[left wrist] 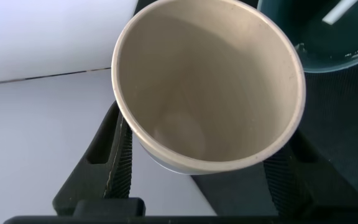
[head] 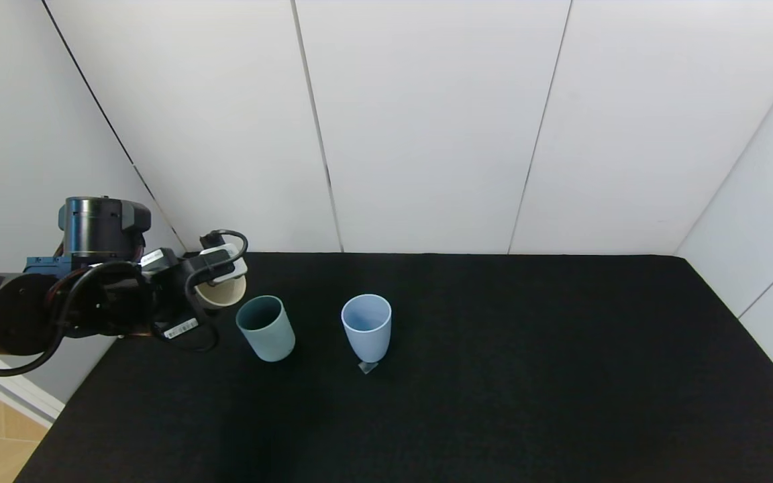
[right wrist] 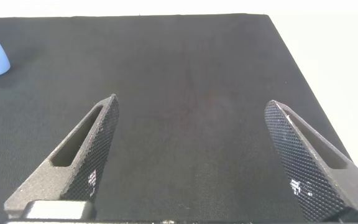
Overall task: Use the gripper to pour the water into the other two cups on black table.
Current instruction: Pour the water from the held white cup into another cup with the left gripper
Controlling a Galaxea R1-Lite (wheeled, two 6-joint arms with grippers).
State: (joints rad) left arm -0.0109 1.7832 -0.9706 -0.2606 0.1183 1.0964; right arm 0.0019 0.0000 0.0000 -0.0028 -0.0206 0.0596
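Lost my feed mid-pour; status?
Left gripper shut on cream cup, beside teal cup. Blue cup upright. Right gripper open, idle. Nothing blocking.

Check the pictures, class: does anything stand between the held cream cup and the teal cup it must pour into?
Nothing visible does. The left gripper holds the cream cup right beside the teal cup. The light blue cup stands beyond the teal one on the black table.

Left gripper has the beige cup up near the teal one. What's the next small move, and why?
Probably carry the cream-beige cup a little farther over the teal-green cup before tipping it. The left gripper grips it beside that cup's rim, and the wrist view shows the teal mouth only at the edge, so pouring now might miss.
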